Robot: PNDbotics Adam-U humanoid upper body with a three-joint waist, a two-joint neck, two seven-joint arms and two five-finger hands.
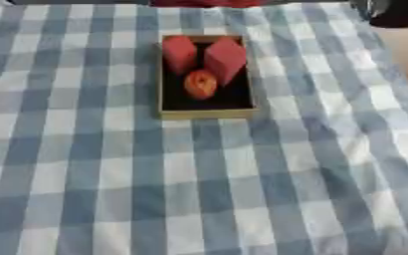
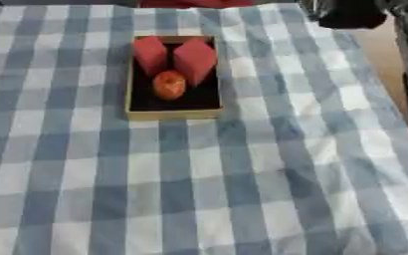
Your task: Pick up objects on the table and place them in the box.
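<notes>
While we looked down at the desk point(image 1: 85, 164) with its blue-and-white checked cloth point(image 1: 268, 199), the box point(image 1: 206, 112) sat at the far middle. It held two red blocks point(image 1: 179, 54) side by side at the back, touching or nearly so, and an orange round thing point(image 1: 200, 83) just in front of them. We saw a black arm part point(image 2: 351, 14) at the top right corner; no robot hand showed, so we couldn't tell either one's state.

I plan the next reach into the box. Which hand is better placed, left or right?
Right, probably. Only the right arm shows, black, at the upper right corner, not far from the box. No left arm is in view.
</notes>
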